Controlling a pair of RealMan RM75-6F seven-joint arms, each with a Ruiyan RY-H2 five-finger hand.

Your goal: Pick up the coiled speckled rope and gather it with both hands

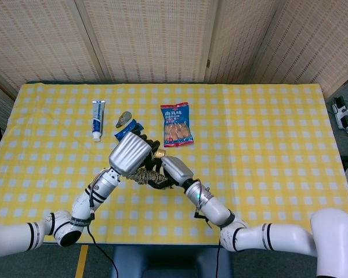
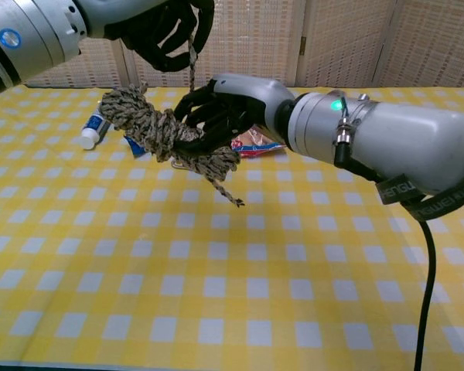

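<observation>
Rope (image 2: 156,133) lifted off worktop (image 1: 261,145) near centre, R hand (image 2: 216,116) gripping the bundle, L hand (image 2: 164,29) pinching a strand above. Snack bag (image 1: 176,124) at 12, open room toward 3.

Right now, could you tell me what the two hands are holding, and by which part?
The right hand grips the speckled rope around its coiled bundle, lifted off the table. The left hand holds a single strand rising from the bundle.

snack packet (image 1: 177,124) lettering (too small), nothing legible
</observation>
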